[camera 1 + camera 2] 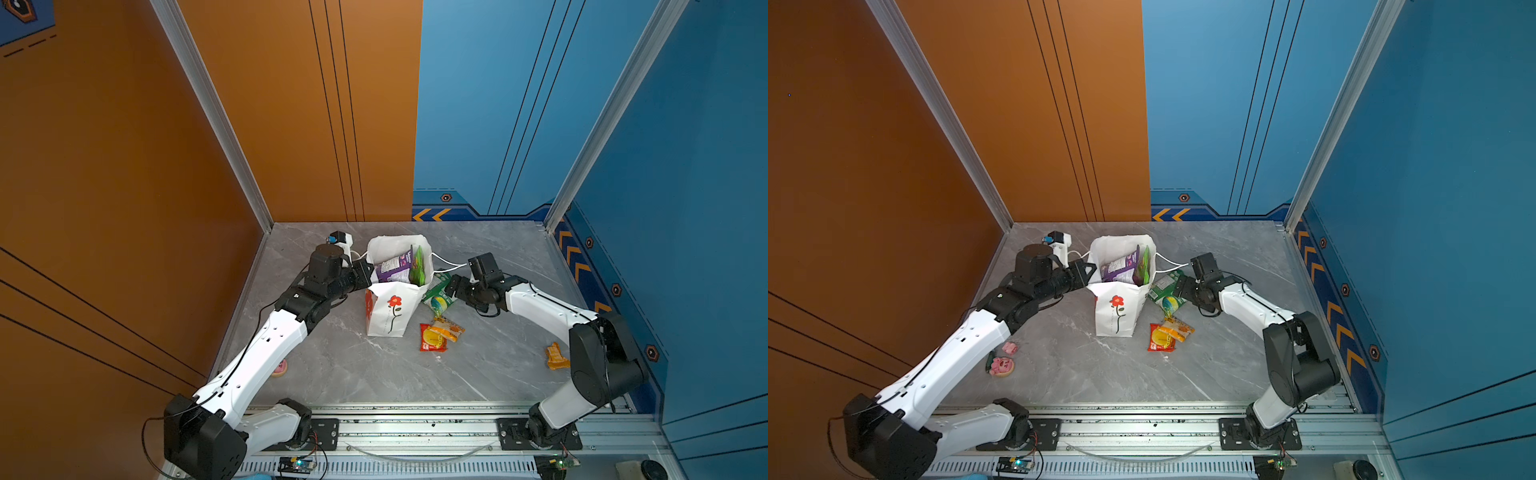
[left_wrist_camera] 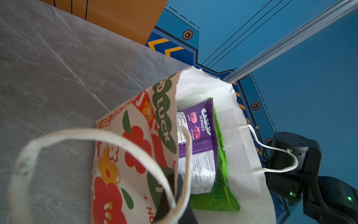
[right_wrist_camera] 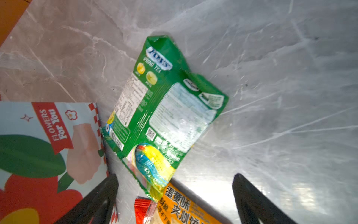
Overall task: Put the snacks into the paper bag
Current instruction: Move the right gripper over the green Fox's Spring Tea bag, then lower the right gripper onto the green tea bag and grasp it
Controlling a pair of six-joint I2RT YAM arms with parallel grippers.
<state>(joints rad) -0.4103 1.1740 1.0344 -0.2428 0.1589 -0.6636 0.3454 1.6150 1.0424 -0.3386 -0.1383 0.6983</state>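
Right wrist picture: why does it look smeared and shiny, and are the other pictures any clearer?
Right wrist view: the green packet and table are smeared by motion blur, with a white glare patch on the table. Left wrist view: the paper bag's cord handle near the lens is out of focus, the purple packet sharp. Both top views: evenly lit, crisp.

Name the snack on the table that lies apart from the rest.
The crumpled orange packet by the right arm's elbow; the green packet, long orange packet and red packet lie clustered beside the paper bag.
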